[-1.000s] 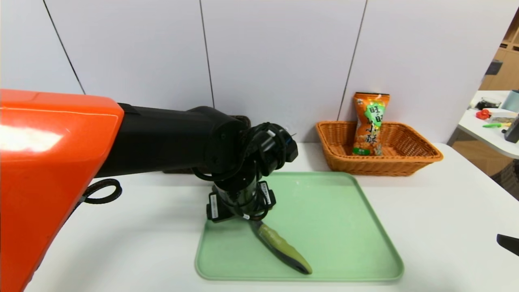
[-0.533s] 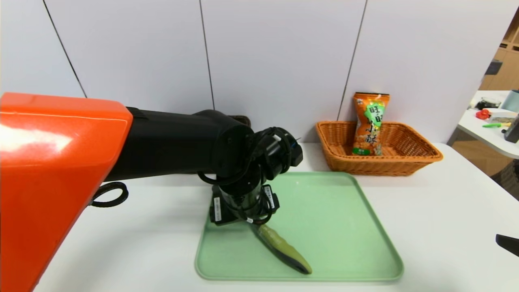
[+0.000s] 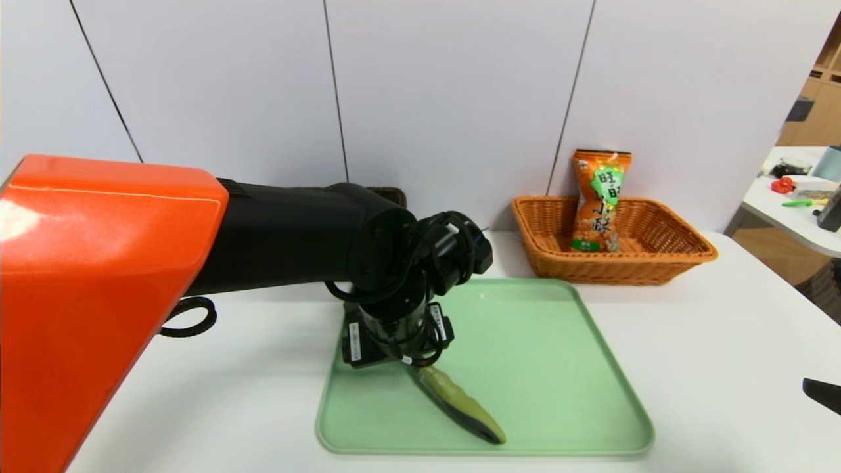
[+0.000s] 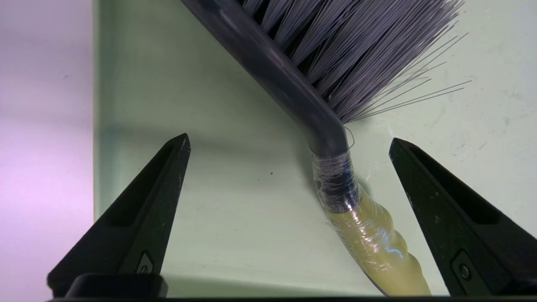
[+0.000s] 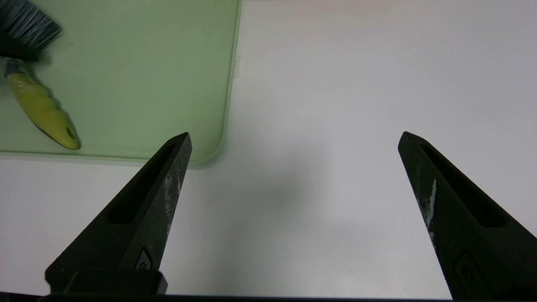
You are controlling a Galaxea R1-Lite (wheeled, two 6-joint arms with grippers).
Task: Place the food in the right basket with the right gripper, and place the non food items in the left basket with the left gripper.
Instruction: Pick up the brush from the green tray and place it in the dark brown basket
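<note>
Left hand (image 4: 289, 142): I have it over the near-left part of the tray (image 3: 558, 368), pointing steeply down. Fingers spread wide, holding nothing.
Brush (image 4: 331, 167): lies flat on the tray. The neck, where the grey head meets the olive handle, sits between my fingers, closer to one finger than the other. No contact.
Brush axis: runs diagonally across the tray; bristle end under the hand, handle end (image 3: 460, 404) toward the tray's near edge. It crosses the finger gap at an angle, not squarely.
Next move, my judgement: lower straight, close on the neck; a small wrist turn would square the grip.
Left basket (image 3: 391, 194): only a dark rim shows behind the arm.
Snack bag (image 3: 598, 200): stands upright in the right basket (image 3: 677, 253).
Right hand (image 5: 293, 142): parked over bare desk (image 5: 335, 105) right of the tray, fingers wide apart, empty.
Nearer arm: left.
</note>
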